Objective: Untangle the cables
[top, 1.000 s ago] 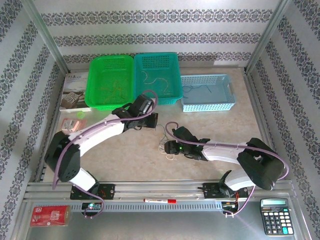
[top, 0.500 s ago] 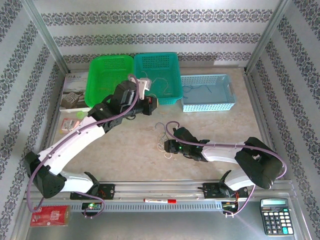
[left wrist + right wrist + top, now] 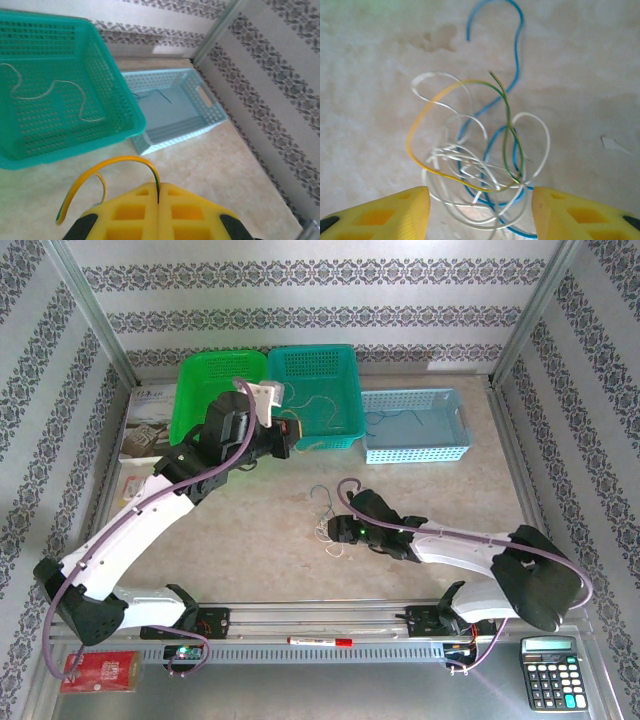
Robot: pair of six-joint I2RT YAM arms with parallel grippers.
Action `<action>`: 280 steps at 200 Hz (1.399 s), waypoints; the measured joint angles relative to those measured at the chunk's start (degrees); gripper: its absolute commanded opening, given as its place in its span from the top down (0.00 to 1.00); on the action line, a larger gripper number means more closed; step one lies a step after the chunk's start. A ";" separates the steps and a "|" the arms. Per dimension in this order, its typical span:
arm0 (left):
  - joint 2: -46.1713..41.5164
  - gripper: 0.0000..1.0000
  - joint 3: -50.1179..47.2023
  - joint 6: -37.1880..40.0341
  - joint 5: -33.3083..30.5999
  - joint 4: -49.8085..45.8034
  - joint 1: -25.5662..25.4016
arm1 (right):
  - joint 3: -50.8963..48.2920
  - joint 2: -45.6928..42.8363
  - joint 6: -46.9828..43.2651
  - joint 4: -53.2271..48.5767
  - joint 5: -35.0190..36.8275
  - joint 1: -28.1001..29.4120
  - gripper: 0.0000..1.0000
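- Left wrist view: our left gripper [image 3: 158, 194] pinches one yellow wire [image 3: 122, 158] near the teal basket [image 3: 107, 75].
- Our right gripper [image 3: 480, 210] stands open astride the tangle [image 3: 475, 165] on the table [image 3: 590, 60].
- We should close on one strand only, not the knot.

From high at the near edge, we look down across the whole table [image 3: 250, 540] toward the back wall [image 3: 320, 315]. Our left wrist camera rides high, facing outward over the teal basket [image 3: 125, 107] and light-blue basket [image 3: 175, 130], both shared with the overhead view. Our right wrist camera hangs close, facing straight down on the cable tangle [image 3: 470, 165], seen mid-table from overhead.
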 measured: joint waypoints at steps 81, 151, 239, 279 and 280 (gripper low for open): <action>10.64 1.00 0.72 2.62 1.05 0.13 23.96 | 0.24 -10.45 -1.09 -5.79 0.09 -2.03 0.40; 21.49 0.30 5.68 5.16 1.29 0.42 31.56 | -3.45 -15.93 -0.85 -8.13 0.04 -5.42 0.33; 14.16 0.00 1.31 4.37 9.35 2.64 31.71 | -3.74 -14.27 -0.87 -8.50 -0.90 -6.16 0.34; 5.01 0.00 -10.54 -0.04 14.01 6.84 28.92 | -3.74 -13.60 -0.87 -8.48 -1.07 -6.16 0.34; 4.76 0.00 -10.97 -0.20 14.03 7.06 28.68 | -3.74 -13.60 -0.87 -8.48 -1.07 -6.16 0.34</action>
